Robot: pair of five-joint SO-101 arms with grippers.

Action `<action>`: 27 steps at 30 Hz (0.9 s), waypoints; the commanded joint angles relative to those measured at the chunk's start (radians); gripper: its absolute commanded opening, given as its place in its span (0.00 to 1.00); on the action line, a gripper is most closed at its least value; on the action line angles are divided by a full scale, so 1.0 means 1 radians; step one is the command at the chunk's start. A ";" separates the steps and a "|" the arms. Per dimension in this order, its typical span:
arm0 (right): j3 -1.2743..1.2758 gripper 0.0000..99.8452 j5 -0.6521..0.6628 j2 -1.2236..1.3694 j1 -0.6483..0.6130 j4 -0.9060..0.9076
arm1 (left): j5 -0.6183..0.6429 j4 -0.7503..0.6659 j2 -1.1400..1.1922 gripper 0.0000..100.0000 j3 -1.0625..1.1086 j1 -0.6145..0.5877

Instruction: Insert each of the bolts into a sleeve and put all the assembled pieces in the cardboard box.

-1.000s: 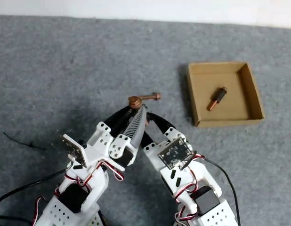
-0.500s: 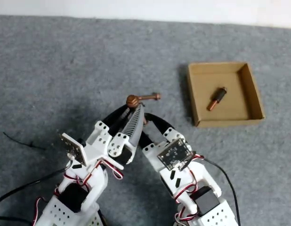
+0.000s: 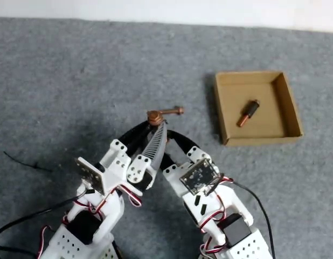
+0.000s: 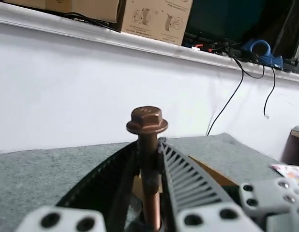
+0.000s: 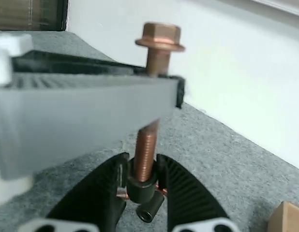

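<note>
While left pincer clamps copper bolt upright above the surface's middle, right pincer grips black sleeve at its threaded end; one assembled piece lies in cardboard box toward right edge.

The table under me is covered in grey carpet. Just past the tips of my left fingers, a copper bolt lies flat on it. Well off to the right of those fingers sits an open cardboard box. Far out to their left lies a thin black cable.
</note>
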 commanded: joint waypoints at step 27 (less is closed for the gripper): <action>0.002 0.00 -0.014 -0.022 0.045 -0.007 | -0.043 0.172 0.005 0.31 0.019 0.093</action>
